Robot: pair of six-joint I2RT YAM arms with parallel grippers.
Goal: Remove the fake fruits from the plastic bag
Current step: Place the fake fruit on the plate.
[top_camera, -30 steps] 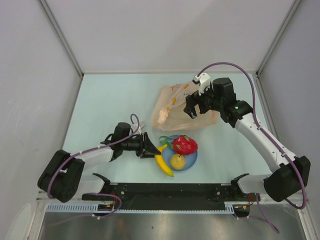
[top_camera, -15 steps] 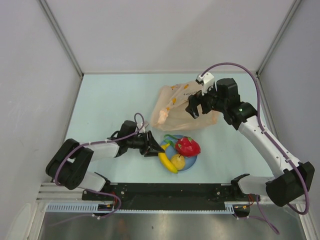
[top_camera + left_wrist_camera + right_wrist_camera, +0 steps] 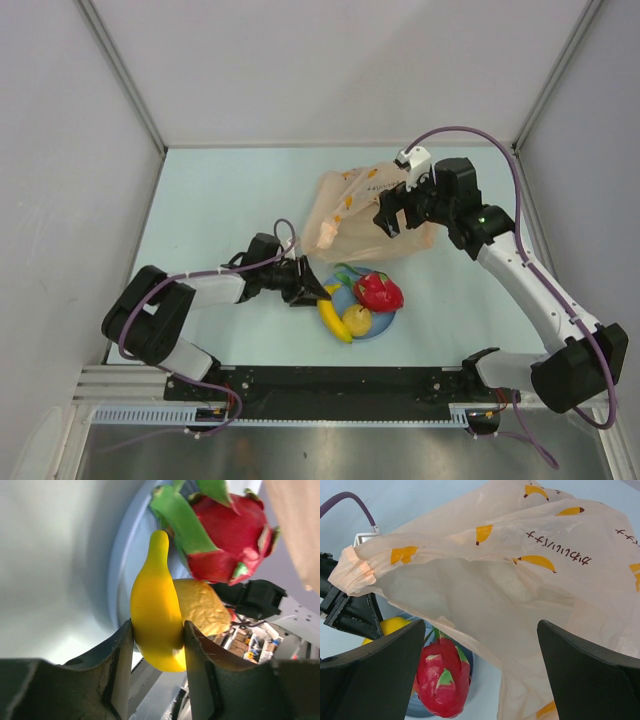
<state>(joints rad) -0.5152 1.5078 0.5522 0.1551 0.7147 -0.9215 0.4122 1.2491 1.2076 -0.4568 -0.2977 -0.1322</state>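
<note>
On your left, the left end effector [image 3: 301, 284] lies low over the pale bench [image 3: 220, 200] and is pinching the smooth yellow plastic toy banana [image 3: 155, 595] near one end, one finger on each flank. The banana sits at the left rim of the round blue plate [image 3: 389, 318], out of the bag, with its side against the lumpy yellowish pear-like toy fruit [image 3: 356, 319]. Treat the banana as light, hard and rather slick: its curved skin could squirt out of a loose pinch, so the broad belly looks like the right place to hold it. Next on the plate is the red plastic dragon fruit with green tips [image 3: 378, 291]. It is probably just as light, but knobbly, and would be better gripped across the red body than by a leaf. Behind the plate lies the thin, crinkly, translucent peach-orange plastic bag with yellow printed marks [image 3: 350, 215], slumped on the bench with its bunched handle towards the left arm. The film is soft and shapeless and will drag along instead of lifting cleanly, so take a gathered fold or the handle rather than the flat sheet. You cannot tell whether any fruit remains inside. On your right, the right end effector [image 3: 480, 625] hangs over the bag with its fingers spread wide, holding nothing.
</note>
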